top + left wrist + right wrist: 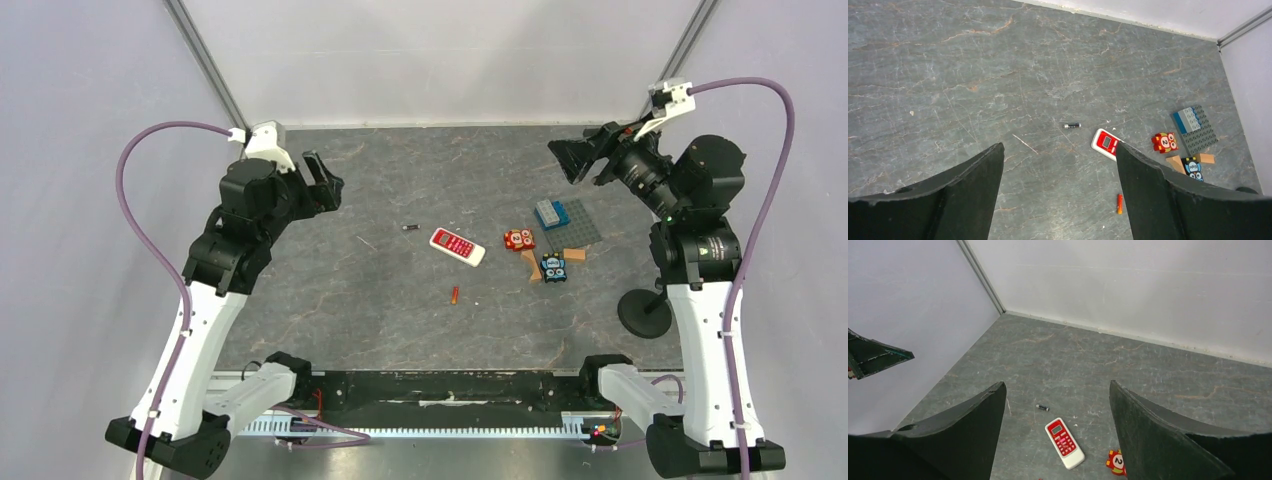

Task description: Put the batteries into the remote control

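The remote control (457, 246) lies face up near the middle of the grey table, red face with white buttons; it shows too in the left wrist view (1106, 144) and the right wrist view (1064, 442). A dark battery (409, 228) (1071, 125) (1042, 408) rests a little to its left. An orange-red battery (454, 295) (1119, 203) lies nearer the front. My left gripper (325, 185) hangs open high over the table's left side, nothing between its fingers. My right gripper (568, 160) is open too, raised at the back right, well away from the remote.
Right of the remote sit a red owl block (518, 239), a grey baseplate (578, 225) with a blue brick (550, 212), a dark owl block (554, 267) and tan pieces. A black round stand (645, 312) is at the right edge. White walls enclose the table.
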